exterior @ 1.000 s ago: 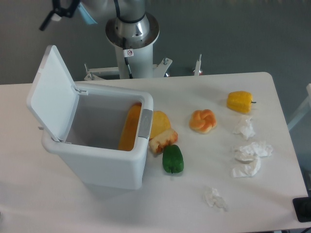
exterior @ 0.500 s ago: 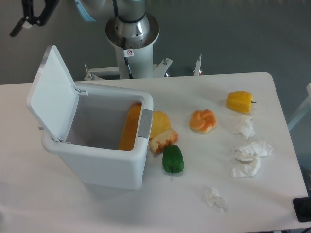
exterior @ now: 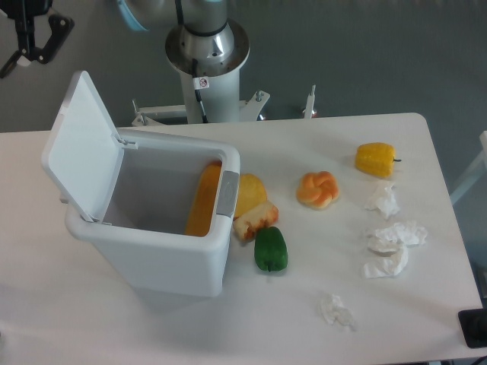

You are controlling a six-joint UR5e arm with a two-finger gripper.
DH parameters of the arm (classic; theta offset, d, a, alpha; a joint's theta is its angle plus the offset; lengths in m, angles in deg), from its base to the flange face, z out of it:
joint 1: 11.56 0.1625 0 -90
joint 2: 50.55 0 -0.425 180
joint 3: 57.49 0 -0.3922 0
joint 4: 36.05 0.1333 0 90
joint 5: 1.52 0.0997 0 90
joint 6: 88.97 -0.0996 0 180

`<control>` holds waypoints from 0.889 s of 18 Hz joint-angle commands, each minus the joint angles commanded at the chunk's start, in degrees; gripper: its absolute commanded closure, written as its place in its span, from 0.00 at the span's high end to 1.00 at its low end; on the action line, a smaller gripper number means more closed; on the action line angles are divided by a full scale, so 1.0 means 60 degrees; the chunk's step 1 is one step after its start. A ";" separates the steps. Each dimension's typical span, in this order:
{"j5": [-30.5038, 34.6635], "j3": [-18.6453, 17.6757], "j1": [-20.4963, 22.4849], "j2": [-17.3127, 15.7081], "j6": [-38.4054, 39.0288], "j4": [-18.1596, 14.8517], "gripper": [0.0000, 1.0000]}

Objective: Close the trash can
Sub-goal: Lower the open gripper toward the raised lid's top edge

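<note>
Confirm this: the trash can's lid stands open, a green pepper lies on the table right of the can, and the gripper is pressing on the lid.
Not quite. In the camera view the gripper hangs above and behind the lid, not touching it. The trash can is open, and the green pepper lies to its right.

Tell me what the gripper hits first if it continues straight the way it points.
Probably nothing: the open gripper points more sideways than down, left of the trash can's raised lid, toward the table; depth is unclear.
</note>
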State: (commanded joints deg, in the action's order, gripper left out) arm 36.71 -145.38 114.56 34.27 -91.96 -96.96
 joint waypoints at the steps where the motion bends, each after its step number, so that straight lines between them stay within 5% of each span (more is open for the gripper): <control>1: 0.0015 0.0000 -0.0015 0.0015 0.0000 0.0000 1.00; 16: 0.0044 -0.0044 -0.0176 0.0425 -0.0059 0.0058 1.00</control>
State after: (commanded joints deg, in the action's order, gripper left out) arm 36.97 -145.65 113.51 36.82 -92.31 -96.60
